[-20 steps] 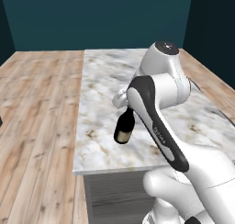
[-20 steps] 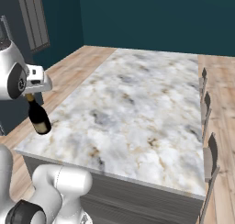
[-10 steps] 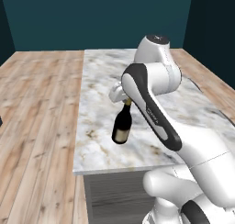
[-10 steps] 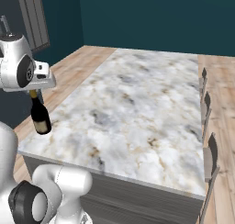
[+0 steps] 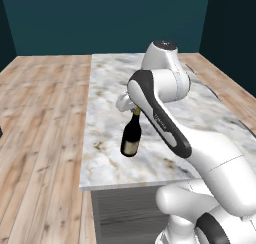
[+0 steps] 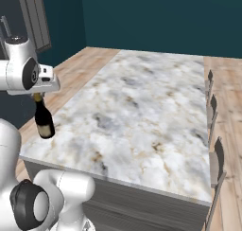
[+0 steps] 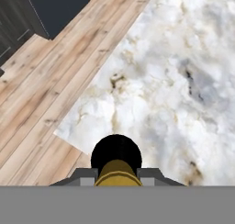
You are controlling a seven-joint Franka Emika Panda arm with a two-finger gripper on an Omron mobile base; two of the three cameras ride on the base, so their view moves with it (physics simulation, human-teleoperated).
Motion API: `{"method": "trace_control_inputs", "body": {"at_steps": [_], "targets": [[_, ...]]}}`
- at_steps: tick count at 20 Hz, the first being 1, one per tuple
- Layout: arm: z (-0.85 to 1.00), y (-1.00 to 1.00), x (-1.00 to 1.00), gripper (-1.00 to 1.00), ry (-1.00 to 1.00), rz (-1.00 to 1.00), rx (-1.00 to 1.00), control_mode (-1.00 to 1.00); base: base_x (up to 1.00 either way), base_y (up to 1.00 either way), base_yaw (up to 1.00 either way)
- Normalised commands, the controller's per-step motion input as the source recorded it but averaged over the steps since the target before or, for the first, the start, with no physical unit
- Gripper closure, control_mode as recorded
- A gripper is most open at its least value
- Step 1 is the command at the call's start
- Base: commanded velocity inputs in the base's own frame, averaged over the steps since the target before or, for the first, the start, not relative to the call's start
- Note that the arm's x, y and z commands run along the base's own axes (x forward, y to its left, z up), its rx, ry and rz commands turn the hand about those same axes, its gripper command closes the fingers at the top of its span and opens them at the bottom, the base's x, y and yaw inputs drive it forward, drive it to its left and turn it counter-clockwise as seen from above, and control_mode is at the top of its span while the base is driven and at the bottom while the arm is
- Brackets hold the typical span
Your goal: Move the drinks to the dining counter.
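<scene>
The tall dark wine bottle (image 5: 131,138) with a gold neck and tan label hangs nearly upright near the front left corner of the dining counter (image 5: 105,88). Its base is at or just above the marbled top; I cannot tell whether it touches. My gripper (image 5: 134,109) is shut on the bottle's neck from above. From the right base, the wine bottle (image 6: 44,122) hangs under the gripper (image 6: 37,96), close to the near left edge of the dining counter (image 6: 142,107). Looking down from the hand, the gripper (image 7: 117,177) clamps the gold neck of the wine bottle (image 7: 115,156) above the dining counter (image 7: 183,81).
Wooden floor (image 5: 40,118) runs along the counter's left side. Three dark chairs (image 6: 216,161) line the counter's right edge. A dark cabinet (image 7: 41,12) stands across the floor in the hand view.
The bottle has swung from a tilt to nearly upright in my gripper. The arm's upper part has turned above it, and the bottle has stayed near the counter's front left corner.
</scene>
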Motion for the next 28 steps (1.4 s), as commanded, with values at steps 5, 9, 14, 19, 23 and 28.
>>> {"method": "trace_control_inputs", "body": {"at_steps": [5,9,14,19,23,28], "targets": [[-0.19,0.01,0.14,1.00,0.00,0.00,0.00,-1.00,0.00,0.00,0.00],[-0.36,0.04,0.07,1.00,0.00,0.00,0.00,-1.00,0.00,0.00,0.00],[-0.29,0.01,0.01,1.00,0.00,0.00,0.00,-1.00,0.00,0.00,0.00],[-0.18,0.00,0.00,1.00,0.00,0.00,0.00,-1.00,0.00,0.00,0.00],[-0.18,0.00,0.00,1.00,-0.01,0.00,0.00,-1.00,0.00,0.00,0.00],[-0.18,0.05,0.01,1.00,-0.02,0.00,0.00,-1.00,0.00,0.00,0.00]]}}
